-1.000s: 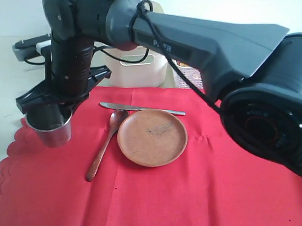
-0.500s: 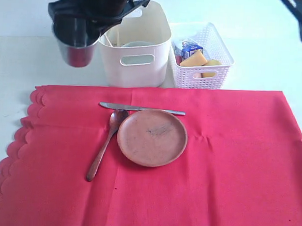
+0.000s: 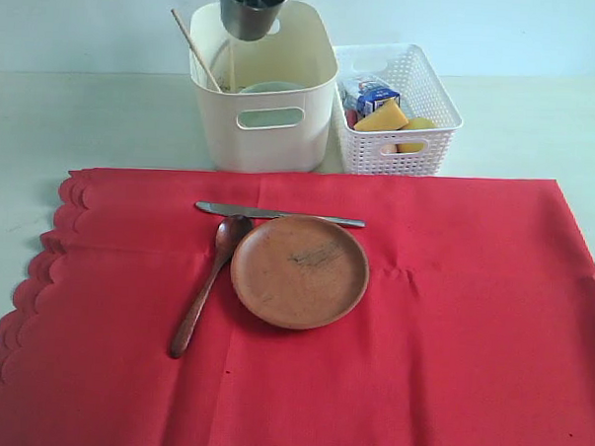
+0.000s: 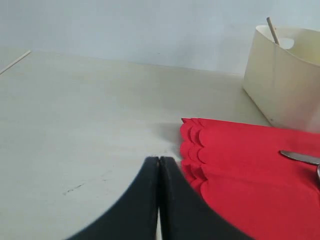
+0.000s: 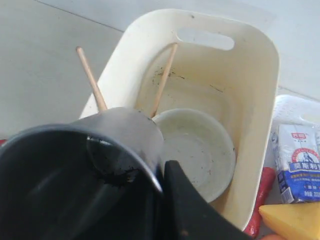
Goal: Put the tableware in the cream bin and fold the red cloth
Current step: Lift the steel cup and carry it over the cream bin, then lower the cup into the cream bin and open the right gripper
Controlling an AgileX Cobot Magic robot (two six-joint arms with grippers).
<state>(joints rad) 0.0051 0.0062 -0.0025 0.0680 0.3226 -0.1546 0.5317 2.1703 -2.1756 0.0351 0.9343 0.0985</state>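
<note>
Nearest the camera, spread flat and not yet folded: red cloth (image 3: 419, 386), scalloped edge to the left, covering most of the pale table (image 3: 85, 115). Probably left open for now to avoid trapping tableware in a fold.

Off that scalloped edge, high over bare table at the left: left gripper (image 4: 159, 200), jaws pressed together on nothing, seemingly parked clear of the work.

On the cloth, left of middle: dark wooden spoon (image 3: 204, 288), handle pointing near-left, bowl end just beside the round brown plate (image 3: 299, 271). Just beyond both, lying crosswise along the plate's far rim, touching it or very nearly: slim metal knife (image 3: 278, 214). All three waiting to be binned.

Past the cloth's far edge: cream bin (image 3: 272, 133), already holding a white bowl (image 5: 200, 150) on its floor and a pair of wooden chopsticks (image 5: 90, 75) propped against its walls, one tip poking out to the left. Just to its right: white lattice basket (image 3: 399, 153) with milk carton (image 3: 370, 93) and cheese wedge (image 3: 386, 118), no part of the job.

Farthest and highest, hanging over the bin's opening: steel cup (image 3: 249, 14), mouth up, not released. Right gripper (image 5: 161, 200) clamped on the cup's wall, one finger outside it. Kept upright, likely to go down base-first into the space beside the bowl without tipping onto the chopsticks.
</note>
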